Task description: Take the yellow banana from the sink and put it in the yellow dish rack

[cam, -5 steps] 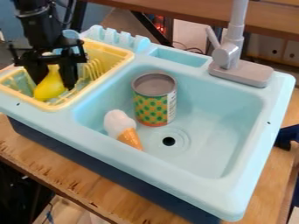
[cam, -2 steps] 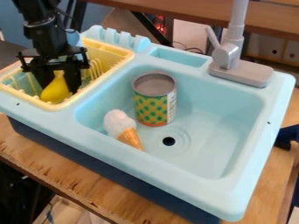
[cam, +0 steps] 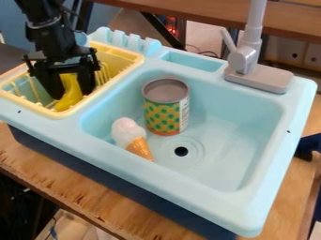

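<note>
From where I'm standing, the black gripper (cam: 72,95) has a yellow toy (cam: 70,97), curved like a banana, loose between its two opening fingers. The pair sits low inside the yellow dish rack (cam: 118,77), at the left of the light blue toy sink (cam: 219,201).

I'd guess the yellow piece is light, hollow or solid plastic, stiff enough to take a squeeze without harm. Its skin looks smooth, so I'd worry more about it turning or slipping than breaking. The fingers lie along its two flanks, which seems the sensible place; a grip round the thick middle ought to hold better than one near a tapering end. I can't tell whether its lower end touches the rack.

The rack's raised rim runs close around it, and upright tines (cam: 103,72) stand just beside the finger nearer the basin, so sideways travel down there looks tight. Straight up strikes me as the easy way out. Across the rim, the basin is deep and roomy, with its widest open stretch around the drain (cam: 181,151) and beyond it, away from the rack. The patterned can (cam: 164,116) stands upright and the toy ice cream cone (cam: 132,138) lies near it, both on the rack's side of the basin. The grey faucet (cam: 258,79) rises at the back.
</note>
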{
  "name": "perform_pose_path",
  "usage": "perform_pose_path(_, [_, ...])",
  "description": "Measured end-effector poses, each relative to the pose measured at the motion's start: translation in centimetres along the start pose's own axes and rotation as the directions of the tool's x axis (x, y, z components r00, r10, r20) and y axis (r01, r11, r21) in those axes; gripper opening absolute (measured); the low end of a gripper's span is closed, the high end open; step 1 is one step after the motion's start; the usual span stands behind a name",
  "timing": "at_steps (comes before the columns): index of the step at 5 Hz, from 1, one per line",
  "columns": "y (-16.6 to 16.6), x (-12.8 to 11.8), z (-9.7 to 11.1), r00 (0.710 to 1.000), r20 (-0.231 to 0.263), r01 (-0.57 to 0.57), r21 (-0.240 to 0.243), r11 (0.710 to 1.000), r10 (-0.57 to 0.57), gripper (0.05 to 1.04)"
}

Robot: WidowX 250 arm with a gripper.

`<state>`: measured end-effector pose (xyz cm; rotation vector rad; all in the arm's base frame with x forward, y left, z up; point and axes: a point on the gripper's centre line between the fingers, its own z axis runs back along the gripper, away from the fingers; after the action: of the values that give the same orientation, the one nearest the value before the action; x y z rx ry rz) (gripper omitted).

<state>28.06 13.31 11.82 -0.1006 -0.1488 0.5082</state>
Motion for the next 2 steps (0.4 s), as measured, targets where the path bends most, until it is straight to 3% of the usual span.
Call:
perform_pose_path(1, [-0.7, -0.21, 1.59, 0.999, 0.036, -0.007, -0.004, 1.0, 0.007, 1.011])
perform_pose_path(2, [-1.7, -1.06, 2.24, 1.0, 0.011, 0.0, 0.016, 1.0, 0.0, 1.007])
